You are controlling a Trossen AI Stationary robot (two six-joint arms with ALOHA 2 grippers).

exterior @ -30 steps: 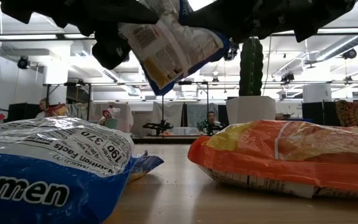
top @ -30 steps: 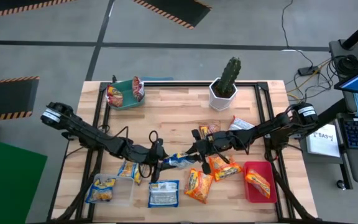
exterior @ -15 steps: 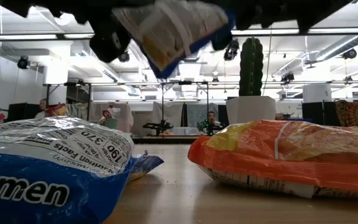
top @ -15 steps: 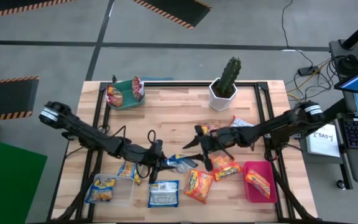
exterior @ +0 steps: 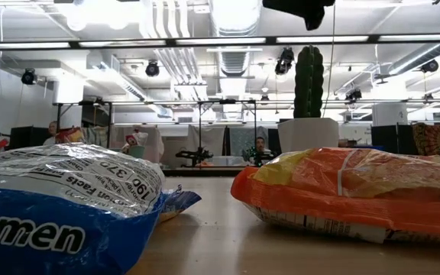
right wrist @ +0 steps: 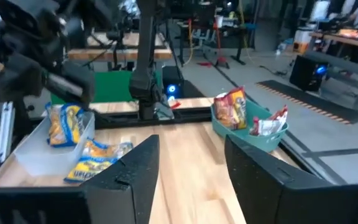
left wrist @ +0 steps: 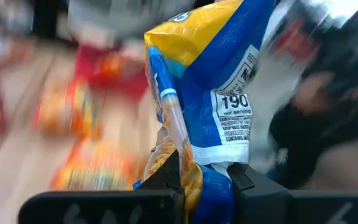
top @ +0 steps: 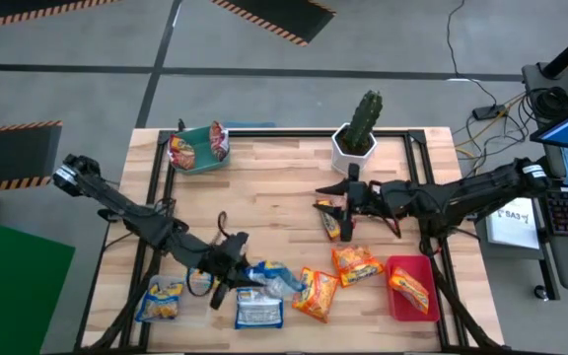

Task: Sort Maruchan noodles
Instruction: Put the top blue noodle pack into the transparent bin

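A: Currently the left pincer (top: 233, 283) sits over the front-left part of the desk (top: 264, 187), clamped on a blue-yellow packet (top: 269, 278). Left wrist view confirms: fingers pinch the packet's lower edge, its top is cut off, and everything behind it is smeared.

B: Right side?

A: Right pincer (top: 348, 202) is mid-desk, just in front of the cactus (top: 366, 118) in its white pot (top: 351, 155). Fingers (right wrist: 135, 168) stand apart with only bare desk between them, holding nothing. An orange packet (top: 329, 220) lies just beside it; can't tell if they touch.

B: Where's the rest of the noodles?

A: Green tray (top: 197, 150) at the back left holds two reddish packets. Clear tray (top: 174, 301) at the front left has a yellow-blue one, with another half hidden by the left arm beside it. Red tray (top: 410, 288) at the front right has an orange one. Loose on the desk: blue-silver packet (top: 259, 309), orange packet at front centre (top: 315, 294), orange packet next to the red tray (top: 355, 264).

B: Low view any help?

A: Barely. The blue-silver packet and an orange one fill the foreground, both cropped, and only a dark piece of arm shows at the top edge. People far back in the room, too small to make out.
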